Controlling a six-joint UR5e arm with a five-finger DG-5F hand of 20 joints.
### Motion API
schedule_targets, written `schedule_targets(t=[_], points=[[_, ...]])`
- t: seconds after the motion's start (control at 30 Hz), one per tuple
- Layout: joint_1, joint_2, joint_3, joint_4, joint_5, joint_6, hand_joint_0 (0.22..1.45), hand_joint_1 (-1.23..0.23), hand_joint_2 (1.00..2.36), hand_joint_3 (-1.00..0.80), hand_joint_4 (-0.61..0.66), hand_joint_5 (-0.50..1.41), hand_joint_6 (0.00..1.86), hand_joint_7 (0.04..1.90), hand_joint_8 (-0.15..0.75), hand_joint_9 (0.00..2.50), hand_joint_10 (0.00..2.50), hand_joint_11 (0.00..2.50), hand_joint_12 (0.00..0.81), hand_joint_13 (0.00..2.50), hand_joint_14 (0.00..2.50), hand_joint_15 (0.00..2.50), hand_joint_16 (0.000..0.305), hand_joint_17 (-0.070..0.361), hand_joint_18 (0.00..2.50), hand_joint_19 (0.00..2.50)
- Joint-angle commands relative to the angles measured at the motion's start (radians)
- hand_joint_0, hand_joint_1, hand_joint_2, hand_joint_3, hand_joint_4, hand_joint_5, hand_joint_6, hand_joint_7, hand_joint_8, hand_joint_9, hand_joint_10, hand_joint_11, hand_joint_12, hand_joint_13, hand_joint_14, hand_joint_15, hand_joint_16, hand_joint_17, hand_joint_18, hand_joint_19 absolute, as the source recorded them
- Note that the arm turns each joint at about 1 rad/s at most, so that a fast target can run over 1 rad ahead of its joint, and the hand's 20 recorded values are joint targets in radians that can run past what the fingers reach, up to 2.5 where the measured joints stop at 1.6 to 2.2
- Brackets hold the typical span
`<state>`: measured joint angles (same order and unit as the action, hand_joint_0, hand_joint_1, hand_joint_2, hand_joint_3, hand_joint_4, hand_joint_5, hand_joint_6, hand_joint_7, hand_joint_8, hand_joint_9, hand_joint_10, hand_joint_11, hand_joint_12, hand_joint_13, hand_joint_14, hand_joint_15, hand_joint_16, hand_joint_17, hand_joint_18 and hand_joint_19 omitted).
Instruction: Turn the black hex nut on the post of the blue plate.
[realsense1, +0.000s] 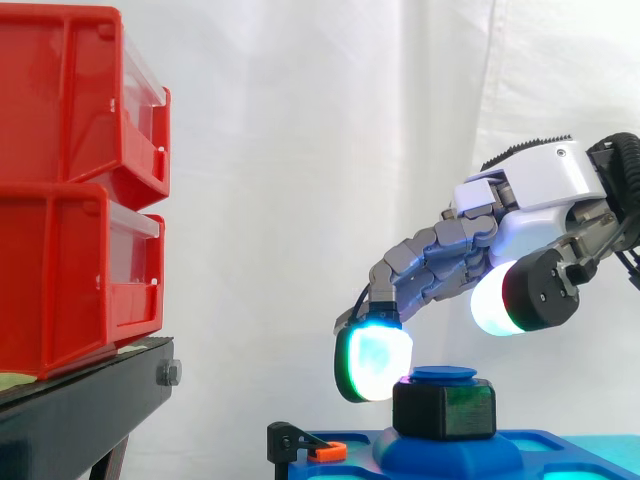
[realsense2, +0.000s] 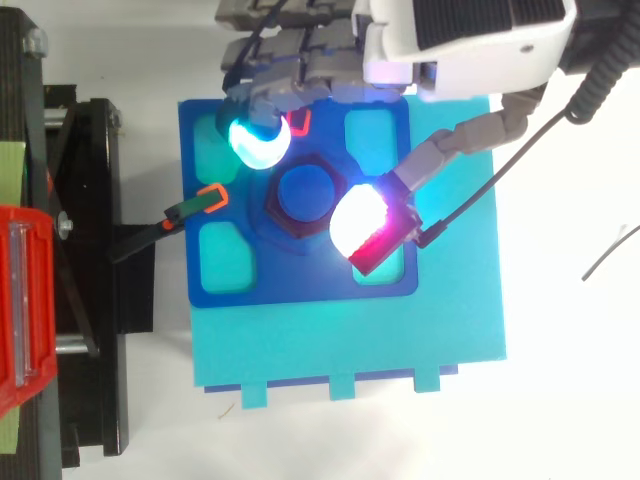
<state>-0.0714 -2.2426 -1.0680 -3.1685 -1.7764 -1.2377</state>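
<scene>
The black hex nut (realsense1: 445, 408) (realsense2: 276, 208) sits on the blue post (realsense2: 305, 192), whose round cap (realsense1: 443, 375) shows above it, in the middle of the dark blue plate (realsense2: 300, 282). My hand (realsense1: 540, 180) (realsense2: 460, 40) reaches in over the plate with half-bent fingers. One cyan-green fingertip (realsense1: 372, 362) (realsense2: 258, 140) hangs at the nut's upper far-left edge, touching it or very nearly. The thumb's white-and-red pad (realsense1: 492, 300) (realsense2: 358, 218) hovers above the nut's opposite side, clear of it. Nothing is pinched between them.
The plate lies on a larger cyan base (realsense2: 350, 345). A black clamp with an orange tip (realsense1: 322, 450) (realsense2: 205, 200) holds the plate's left edge. Stacked red bins (realsense1: 70, 180) stand on a black stand (realsense1: 80, 405) to the left.
</scene>
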Motion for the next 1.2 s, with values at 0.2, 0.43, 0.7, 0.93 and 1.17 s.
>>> schedule_targets(t=[0.2, 0.43, 0.7, 0.93, 1.17], points=[[0.007, 0.000, 0.003, 0.036, -0.011, 0.001, 0.48, -0.46, 1.00, -0.50, 0.22, -0.18, 0.50, 0.91, 0.250, 0.32, 0.00, 0.00, 0.367, 0.09, 0.00, 0.00, 0.054, 0.123, 0.00, 0.10], [0.022, 0.000, 0.033, 0.053, -0.014, 0.003, 0.48, -0.46, 1.00, -0.50, 0.23, -0.18, 0.50, 0.92, 0.252, 0.32, 0.00, 0.00, 0.368, 0.06, 0.00, 0.00, 0.055, 0.124, 0.00, 0.07], [0.048, 0.000, 0.034, 0.058, 0.002, 0.007, 0.48, -0.45, 1.00, -0.50, 0.22, -0.18, 0.50, 0.91, 0.253, 0.33, 0.00, 0.00, 0.369, 0.06, 0.00, 0.00, 0.056, 0.125, 0.00, 0.08], [0.068, 0.000, 0.034, 0.059, 0.029, 0.007, 0.48, -0.45, 1.00, -0.50, 0.22, -0.18, 0.50, 0.91, 0.255, 0.33, 0.00, 0.00, 0.369, 0.07, 0.00, 0.00, 0.056, 0.126, 0.00, 0.08], [0.099, 0.000, 0.034, 0.059, 0.068, 0.007, 0.48, -0.42, 1.00, -0.50, 0.23, -0.18, 0.50, 0.92, 0.257, 0.33, 0.00, 0.00, 0.372, 0.07, 0.00, 0.00, 0.056, 0.126, 0.00, 0.08]])
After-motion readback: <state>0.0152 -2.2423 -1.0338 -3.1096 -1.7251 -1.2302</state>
